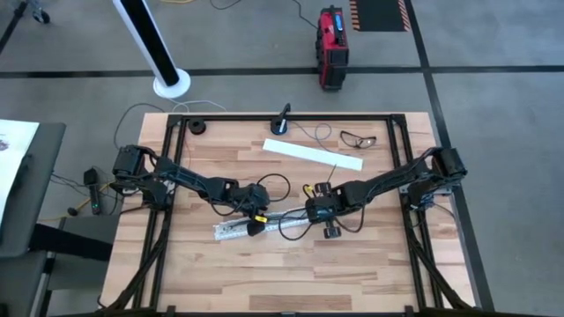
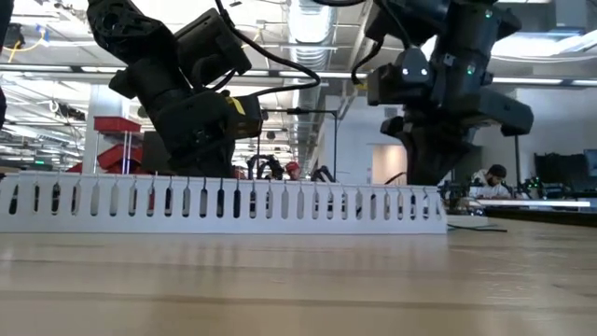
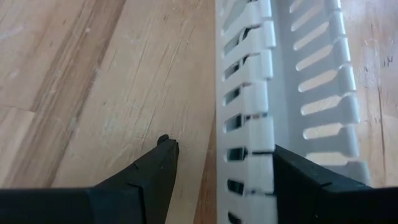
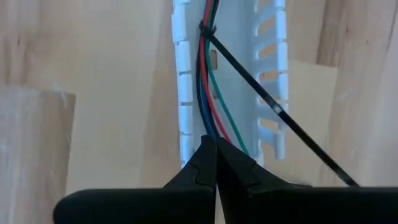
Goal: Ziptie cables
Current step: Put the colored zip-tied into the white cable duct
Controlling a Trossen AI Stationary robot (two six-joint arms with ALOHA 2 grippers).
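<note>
On the wooden table (image 1: pixel 370 264), a slotted white cable duct (image 1: pixel 231 230) lies across the middle, and both arms meet over it. The left gripper (image 3: pixel 221 168) stands wide open, straddling one slotted wall of the duct without holding anything. The right gripper (image 4: pixel 216 155) is pinched closed on the cables (image 4: pixel 210 93), red, green and dark wires lying along the duct's channel. A black zip tie (image 4: pixel 273 109) already rings the bunch farther along, its tail slanting out over the duct wall. To finish well, I judge the right gripper should hold the bunch taut while the left steadies the duct.
</note>
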